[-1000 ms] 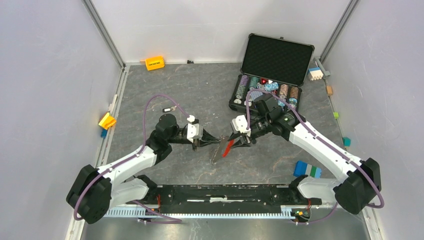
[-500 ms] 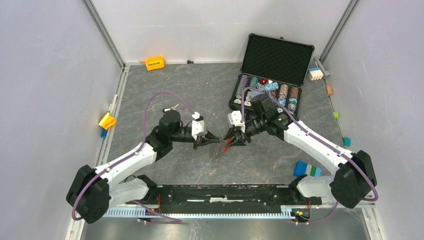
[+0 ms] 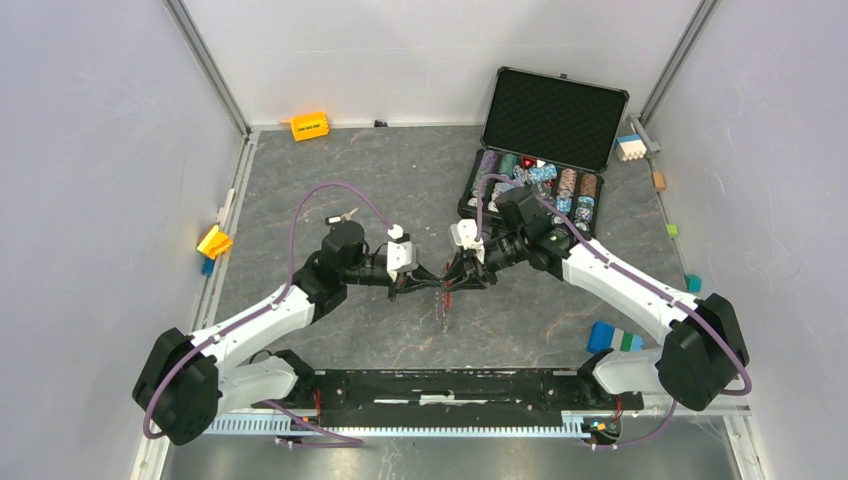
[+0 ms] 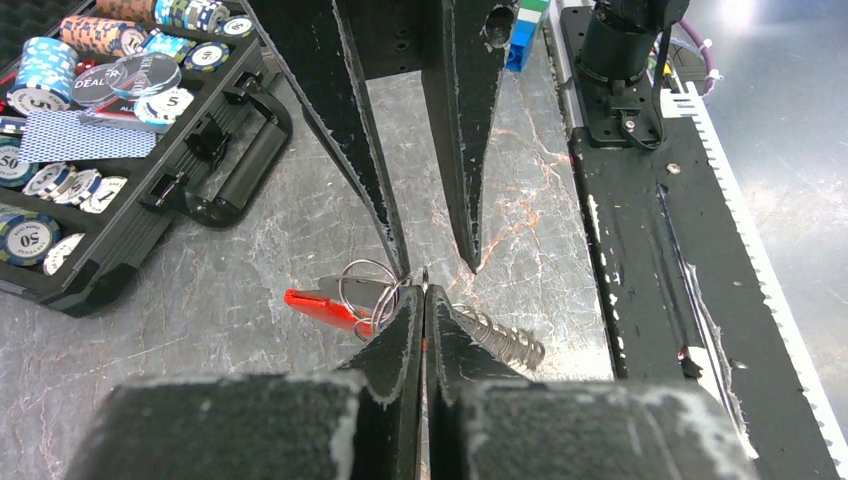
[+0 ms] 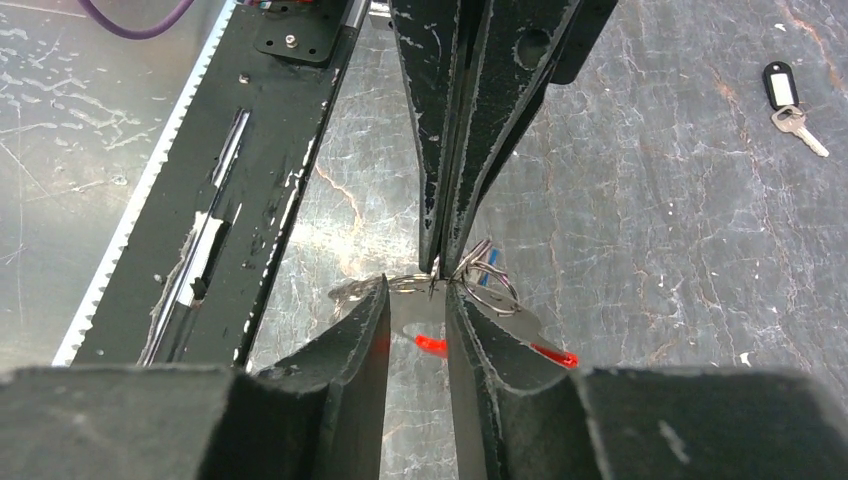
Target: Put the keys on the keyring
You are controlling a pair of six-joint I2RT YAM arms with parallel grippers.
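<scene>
Left gripper (image 4: 421,300) is seen with its fingers pressed flat together, pinched on the thin wire ring of the keyring (image 4: 383,303). Right gripper (image 5: 415,302) is brought tip to tip with it. Its fingers are set partly apart, close by the pinched wire, and whether the wire is touched by them cannot be told. Both arms are reached from the near edge toward the middle of the table (image 3: 400,180), with elbows bent outward and wrists turned inward, so that the two grippers are pointed at each other. The keyring is held between them, its red fob (image 4: 320,306) to one side and its chain (image 4: 505,343) trailed toward the near edge. One tagged key (image 5: 783,90) is seen lying on the table, well apart, beyond the left wrist. An open case (image 3: 556,116) of poker chips is placed behind the right arm.
</scene>
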